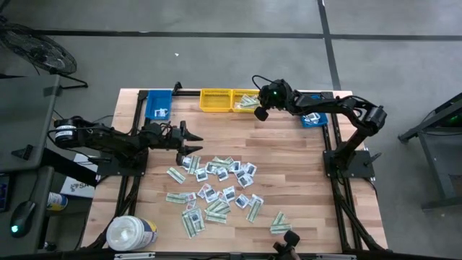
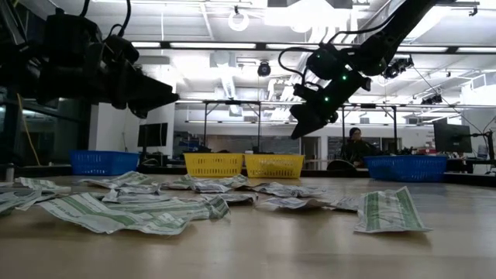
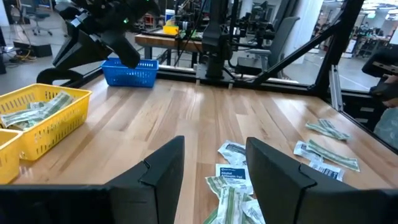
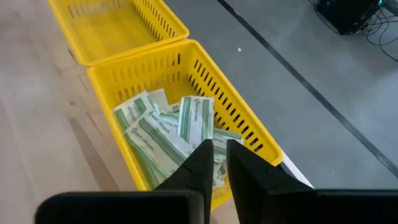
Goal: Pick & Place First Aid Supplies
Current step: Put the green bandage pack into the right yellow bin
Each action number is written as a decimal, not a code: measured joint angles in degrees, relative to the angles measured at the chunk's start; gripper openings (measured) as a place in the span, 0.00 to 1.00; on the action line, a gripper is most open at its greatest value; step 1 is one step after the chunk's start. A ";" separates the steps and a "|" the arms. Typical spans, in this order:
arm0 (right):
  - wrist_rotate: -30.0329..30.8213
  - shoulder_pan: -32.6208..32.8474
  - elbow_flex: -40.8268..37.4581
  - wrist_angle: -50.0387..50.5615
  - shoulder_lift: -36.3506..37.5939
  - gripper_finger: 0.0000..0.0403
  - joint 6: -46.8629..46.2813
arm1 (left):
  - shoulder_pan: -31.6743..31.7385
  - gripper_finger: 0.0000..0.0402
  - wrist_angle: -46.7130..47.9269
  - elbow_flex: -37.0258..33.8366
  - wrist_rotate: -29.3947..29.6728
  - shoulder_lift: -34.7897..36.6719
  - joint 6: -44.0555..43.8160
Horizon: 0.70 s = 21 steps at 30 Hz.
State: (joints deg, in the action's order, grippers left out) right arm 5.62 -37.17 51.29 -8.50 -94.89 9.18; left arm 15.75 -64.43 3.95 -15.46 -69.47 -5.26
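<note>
Many first aid supplies (image 1: 216, 191), flat green-white strips and small white squares, lie scattered on the wooden table's middle. More strips (image 4: 155, 134) are piled in the right yellow bin (image 1: 247, 101). My right gripper (image 4: 219, 149) hangs over that bin, slanting down, its fingers a narrow gap apart with nothing between them. One strip (image 4: 196, 118) tops the pile just beyond the fingertips. My left gripper (image 3: 214, 165) stands open and level above the table at the left (image 1: 193, 139), over the nearest packets (image 3: 233, 180). My right gripper: I cannot tell whether its fingertips (image 4: 208, 149) touch the lower end of the top strip (image 4: 198, 140), because the fingers cover that spot.
A second yellow bin (image 1: 215, 100) with nothing in it stands left of the filled one. Blue bins sit at the far left (image 1: 159, 103) and far right (image 1: 314, 119). A big white tub (image 1: 131, 232) stands at the near left corner. A person (image 2: 355, 143) sits beyond the table.
</note>
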 joint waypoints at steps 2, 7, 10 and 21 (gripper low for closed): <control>0.07 -0.23 0.00 -0.03 0.00 0.12 -0.08 | 0.00 0.43 0.00 0.00 0.12 0.00 0.00; 0.23 -0.37 0.00 0.48 0.49 0.18 0.09 | 0.00 0.43 0.00 0.00 0.13 0.00 0.00; -0.01 -0.37 0.00 1.98 2.95 0.20 0.07 | 0.00 0.43 0.00 0.00 0.13 0.00 0.00; -9.65 0.63 0.04 19.19 14.35 0.21 -5.94 | 0.00 0.43 0.07 0.00 0.10 -0.02 0.00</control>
State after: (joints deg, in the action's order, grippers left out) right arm -4.04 -36.54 51.33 10.69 -80.55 3.24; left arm 15.75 -64.36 3.95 -15.35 -69.49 -5.26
